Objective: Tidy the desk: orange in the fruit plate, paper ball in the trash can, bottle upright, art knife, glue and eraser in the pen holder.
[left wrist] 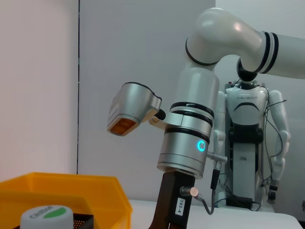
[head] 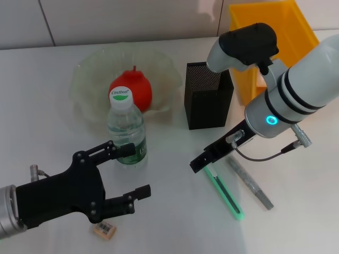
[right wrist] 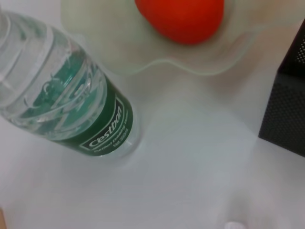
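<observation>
Left gripper (head: 130, 172): black pincer at the near left of the white desk, fingers spread wide and holding nothing; one finger reaches beside the bottle's base, the other lies above the eraser.
Eraser (head: 105, 229): small tan block with a printed label, flat on the desk at the near edge, not yet in the holder.
Water bottle (head: 127, 129): clear plastic, green label, white cap, standing upright just in front of the plate; this part looks done.
Fruit plate (head: 87, 69): pale, translucent, wavy-rimmed dish at the back left.
Orange (head: 132, 90): red-orange round fruit with a short stem, already resting in the plate.
Pen holder (head: 207, 95): black mesh box, upright at centre; no item shows inside it.
Right gripper (head: 204, 161): dark fingertips low over the desk, at the upper end of the art knife; whether they are parted or closed cannot be told.
Art knife (head: 225, 190): slim green cutter lying flat, yet to be stowed.
Glue (head: 250, 181): thin grey stick lying just beside the knife, also waiting.
Trash can (head: 265, 26): yellow plastic bin at the back right; no paper ball is visible anywhere.
</observation>
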Tool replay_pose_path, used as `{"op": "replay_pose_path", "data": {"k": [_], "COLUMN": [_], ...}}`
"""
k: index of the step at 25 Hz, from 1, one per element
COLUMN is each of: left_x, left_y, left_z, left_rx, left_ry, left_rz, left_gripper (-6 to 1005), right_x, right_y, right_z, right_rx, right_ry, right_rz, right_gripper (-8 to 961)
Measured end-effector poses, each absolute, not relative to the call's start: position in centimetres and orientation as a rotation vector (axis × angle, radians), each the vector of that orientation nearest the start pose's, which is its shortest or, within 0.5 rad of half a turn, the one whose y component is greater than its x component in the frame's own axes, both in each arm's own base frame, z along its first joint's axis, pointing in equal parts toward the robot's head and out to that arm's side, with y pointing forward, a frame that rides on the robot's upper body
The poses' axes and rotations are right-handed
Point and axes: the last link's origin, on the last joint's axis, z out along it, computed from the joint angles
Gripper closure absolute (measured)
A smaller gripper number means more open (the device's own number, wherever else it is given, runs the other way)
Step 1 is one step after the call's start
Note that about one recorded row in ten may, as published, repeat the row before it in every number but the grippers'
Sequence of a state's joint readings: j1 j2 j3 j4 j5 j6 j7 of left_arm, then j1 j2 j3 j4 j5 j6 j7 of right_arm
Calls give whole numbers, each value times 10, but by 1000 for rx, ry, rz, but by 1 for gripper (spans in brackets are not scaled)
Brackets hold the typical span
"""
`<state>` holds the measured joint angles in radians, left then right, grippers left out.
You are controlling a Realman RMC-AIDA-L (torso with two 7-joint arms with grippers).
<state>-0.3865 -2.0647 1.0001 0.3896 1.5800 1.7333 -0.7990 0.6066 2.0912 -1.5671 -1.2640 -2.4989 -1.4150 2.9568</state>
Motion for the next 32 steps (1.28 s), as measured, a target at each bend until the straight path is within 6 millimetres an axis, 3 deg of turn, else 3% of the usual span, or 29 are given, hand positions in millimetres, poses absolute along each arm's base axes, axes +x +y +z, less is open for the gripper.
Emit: {"op": "replay_pose_path", "data": {"k": [18, 25, 32], "left_x": [-262, -262, -261], "left_y": [253, 254, 255], "left_z": [-34, -33, -33], "left_rx": [-2709, -2711, -2714], "left_ry": [-151, -158, -157], "left_rz": [-1111, -1115, -1118], "left_gripper": [199, 200, 200], "right_x": [170, 173, 178], "right_y": [345, 343, 343], "right_z": [-58, -58, -60], "right_rx": [-2470, -2466, -2457], "right_ry": [1315, 1324, 1341], "right_rz": [-410, -416, -443], "right_gripper": [258, 440, 432]}}
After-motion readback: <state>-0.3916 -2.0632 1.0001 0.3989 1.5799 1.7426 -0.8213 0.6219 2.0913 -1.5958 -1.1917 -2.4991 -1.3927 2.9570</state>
